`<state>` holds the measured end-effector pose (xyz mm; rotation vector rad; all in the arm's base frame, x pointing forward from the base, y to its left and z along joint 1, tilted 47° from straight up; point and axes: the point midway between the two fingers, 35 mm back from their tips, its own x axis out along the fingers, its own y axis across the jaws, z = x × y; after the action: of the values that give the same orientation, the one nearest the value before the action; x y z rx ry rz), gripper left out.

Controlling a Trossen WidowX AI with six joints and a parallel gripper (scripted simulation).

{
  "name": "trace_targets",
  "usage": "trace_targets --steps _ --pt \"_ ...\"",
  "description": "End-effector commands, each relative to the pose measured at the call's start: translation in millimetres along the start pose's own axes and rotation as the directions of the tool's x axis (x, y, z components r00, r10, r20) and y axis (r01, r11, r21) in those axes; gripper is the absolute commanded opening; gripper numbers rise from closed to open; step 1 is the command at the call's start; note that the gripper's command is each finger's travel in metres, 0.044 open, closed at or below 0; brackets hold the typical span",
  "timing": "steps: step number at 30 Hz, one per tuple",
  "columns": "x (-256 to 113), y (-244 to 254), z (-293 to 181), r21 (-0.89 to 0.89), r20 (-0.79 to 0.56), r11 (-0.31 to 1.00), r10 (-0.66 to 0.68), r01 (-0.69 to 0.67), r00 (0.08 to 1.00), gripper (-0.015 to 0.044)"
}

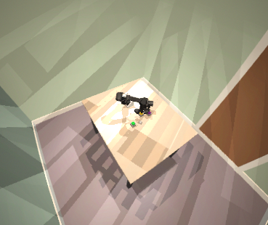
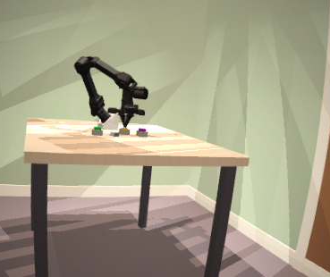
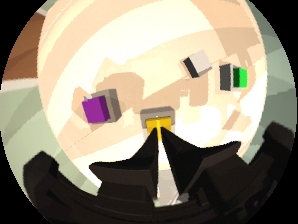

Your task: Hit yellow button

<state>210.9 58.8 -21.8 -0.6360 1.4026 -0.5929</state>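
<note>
The yellow button [image 1: 141, 114] [image 2: 124, 130] [image 3: 158, 121] has a yellow cap on a grey base and stands between the other two buttons in the exterior view. My gripper [image 2: 125, 126] [image 3: 158, 129] is shut and empty, pointing down, with its fingertips together. The tips are at the yellow cap, over its near part in the wrist view. Whether they touch it or are just above it is hard to tell, and the fingers partly hide the cap. I cannot see the cap pushed down.
A purple button [image 1: 149, 113] [image 2: 142, 130] [image 3: 95, 110] stands to one side of the yellow one. A green button [image 1: 133, 123] [image 2: 97, 128] [image 3: 240, 78] stands on the other side. A small light-grey block [image 1: 140, 123] [image 2: 114, 134] [image 3: 200, 63] lies between the yellow and green buttons.
</note>
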Motion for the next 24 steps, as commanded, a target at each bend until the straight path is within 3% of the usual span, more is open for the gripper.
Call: trace_targets --steps 1,7,11,15,24 --pt "1.8 -1.0 -1.2 -0.009 -0.002 1.000 -0.008 0.008 1.000 0.0020" --pt "1.8 -1.0 -1.2 -0.009 -0.002 1.000 -0.008 0.008 1.000 0.0020" --pt "-30.3 -0.3 -0.9 -0.008 -0.003 1.000 -0.006 0.006 1.000 0.0020" --pt "-33.0 -0.4 -1.2 -0.009 -0.003 1.000 -0.007 0.007 1.000 0.0020" --pt "-70.1 71.0 26.0 -0.009 -0.001 1.000 0.003 -0.003 1.000 0.0256"
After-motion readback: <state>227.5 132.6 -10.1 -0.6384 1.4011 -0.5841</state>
